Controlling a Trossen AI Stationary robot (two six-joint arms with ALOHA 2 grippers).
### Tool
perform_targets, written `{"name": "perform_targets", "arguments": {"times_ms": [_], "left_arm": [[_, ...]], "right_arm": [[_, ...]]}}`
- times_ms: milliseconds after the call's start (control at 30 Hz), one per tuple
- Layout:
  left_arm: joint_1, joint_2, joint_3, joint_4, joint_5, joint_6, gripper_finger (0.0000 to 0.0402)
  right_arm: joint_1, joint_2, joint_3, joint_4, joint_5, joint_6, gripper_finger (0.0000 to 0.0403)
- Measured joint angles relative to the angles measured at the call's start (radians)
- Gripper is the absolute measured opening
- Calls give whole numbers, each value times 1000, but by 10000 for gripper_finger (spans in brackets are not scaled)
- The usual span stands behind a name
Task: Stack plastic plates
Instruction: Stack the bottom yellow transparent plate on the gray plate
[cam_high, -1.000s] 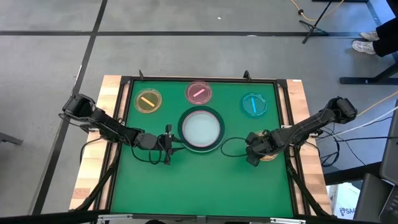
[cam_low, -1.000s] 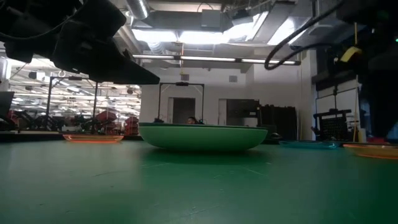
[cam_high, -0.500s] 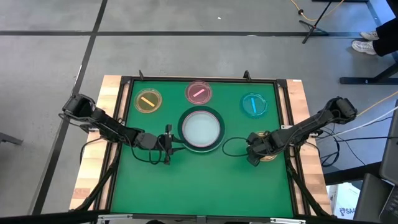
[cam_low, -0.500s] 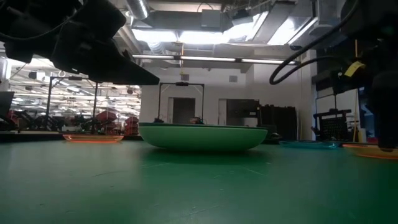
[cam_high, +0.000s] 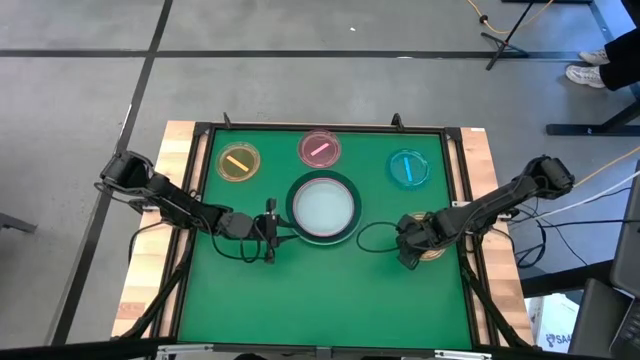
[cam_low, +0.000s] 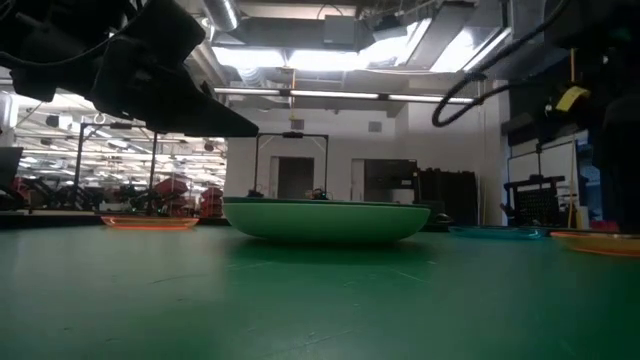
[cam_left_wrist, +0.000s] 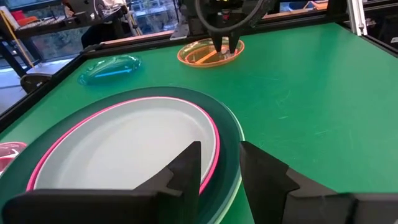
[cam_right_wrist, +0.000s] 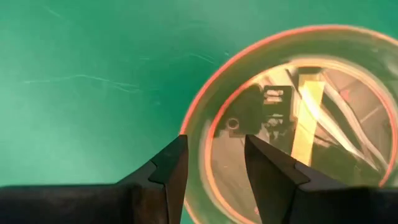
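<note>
A stack of large plates (cam_high: 320, 207) sits at the table's middle: dark green outside, a hot pink rim, a pale blue-white plate on top (cam_left_wrist: 124, 155). Small yellow (cam_high: 238, 161), pink (cam_high: 319, 149) and cyan (cam_high: 408, 169) plates lie along the far side. My left gripper (cam_high: 270, 232) hovers open at the stack's left rim (cam_left_wrist: 227, 134). My right gripper (cam_high: 407, 252) is open above the small amber plate (cam_right_wrist: 298, 124), which rests flat on the mat at the right. One finger stands inside the amber rim (cam_right_wrist: 193, 124) and one outside it, with no touch showing.
The green mat is framed by a dark rail (cam_high: 455, 180) with wooden table edges beyond it. The mat's near half (cam_high: 320, 300) holds no plates. Cables loop above the mat beside both grippers. In the low view the stack (cam_low: 325, 218) stands mid-table.
The right arm has shifted slightly over the amber plate. The plates have stayed where they were.
</note>
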Motion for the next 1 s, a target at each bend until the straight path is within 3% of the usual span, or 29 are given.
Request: {"name": "perform_targets", "arguments": {"times_ms": [233, 600, 1000], "left_arm": [[-1, 0, 0, 0, 0, 0, 103], [-1, 0, 0, -5, -1, 0, 103], [-1, 0, 0, -6, -1, 0, 103]], "right_arm": [[1, 7, 17, 66, 47, -21, 147], [0, 114, -12, 90, 19, -39, 144], [0, 117, -12, 81, 43, -125, 28]]}}
